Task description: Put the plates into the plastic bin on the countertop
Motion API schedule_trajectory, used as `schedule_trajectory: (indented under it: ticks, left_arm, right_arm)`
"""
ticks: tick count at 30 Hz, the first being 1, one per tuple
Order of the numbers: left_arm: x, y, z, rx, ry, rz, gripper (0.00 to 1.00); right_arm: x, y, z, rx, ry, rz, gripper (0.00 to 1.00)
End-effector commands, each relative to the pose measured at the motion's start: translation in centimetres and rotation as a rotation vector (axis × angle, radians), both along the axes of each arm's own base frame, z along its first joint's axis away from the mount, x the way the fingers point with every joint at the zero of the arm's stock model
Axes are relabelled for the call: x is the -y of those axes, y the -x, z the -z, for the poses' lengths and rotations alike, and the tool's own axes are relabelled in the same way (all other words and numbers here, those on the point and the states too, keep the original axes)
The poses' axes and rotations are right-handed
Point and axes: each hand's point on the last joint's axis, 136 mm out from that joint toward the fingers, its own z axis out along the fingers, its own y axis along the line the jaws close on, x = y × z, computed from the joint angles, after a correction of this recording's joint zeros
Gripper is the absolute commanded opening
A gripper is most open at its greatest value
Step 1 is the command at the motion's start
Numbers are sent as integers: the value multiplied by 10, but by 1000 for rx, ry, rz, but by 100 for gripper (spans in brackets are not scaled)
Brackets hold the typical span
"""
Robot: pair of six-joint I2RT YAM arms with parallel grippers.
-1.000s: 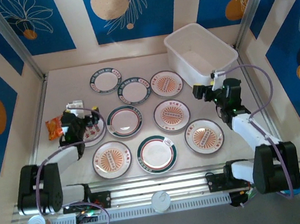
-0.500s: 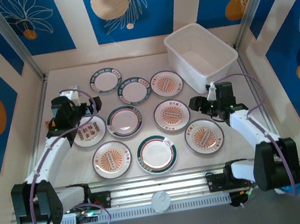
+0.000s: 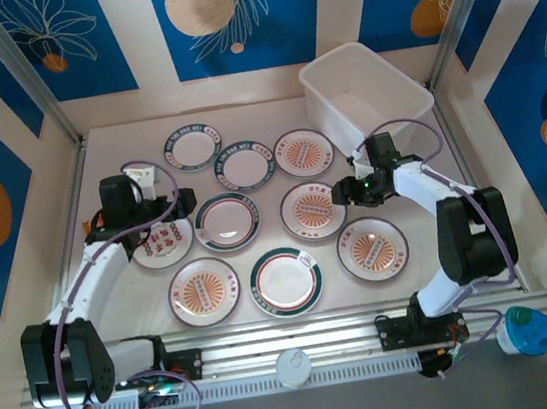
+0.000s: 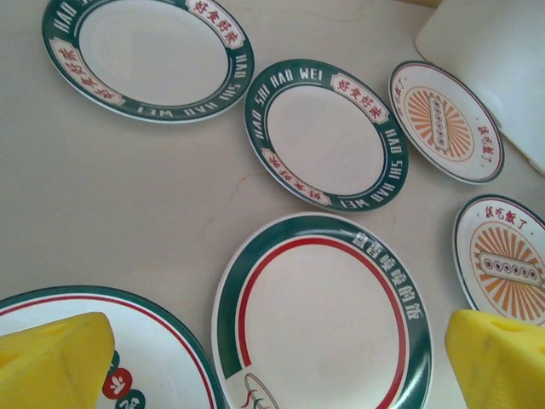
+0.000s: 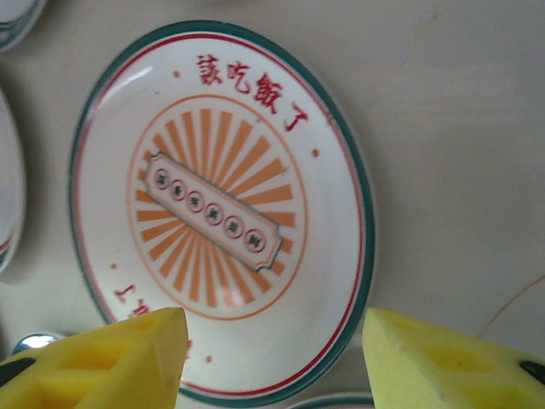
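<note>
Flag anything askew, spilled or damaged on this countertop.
Nothing serious. The plates lie flat, none visibly broken. The plastic bin stands upright and nothing is spilled. The only blemishes are thin brownish hairline marks on the countertop, beside an orange-centred plate and near the green-rimmed ones.

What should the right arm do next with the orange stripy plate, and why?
Probably lower the right gripper a little onto the rim of the orange plate. Its jaws stand open on either side of that rim, holding nothing yet, and the bin looks empty.
</note>
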Motion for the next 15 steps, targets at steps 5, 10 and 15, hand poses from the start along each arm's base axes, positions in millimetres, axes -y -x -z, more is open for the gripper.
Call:
schedule_trajectory:
  ticks: [5,10,15]
  left_arm:
    - [18,4,-2,-6,-1,82,100]
    - [27,4,4,-25,-7,109,100]
    - [32,3,4,-27,-16,119,100]
  right_arm:
    - [5,-2,16,-70,88,-79,52]
    - [5,-2,26,-95,96,-103,49]
    - [6,-1,37,-119,105,-124,48]
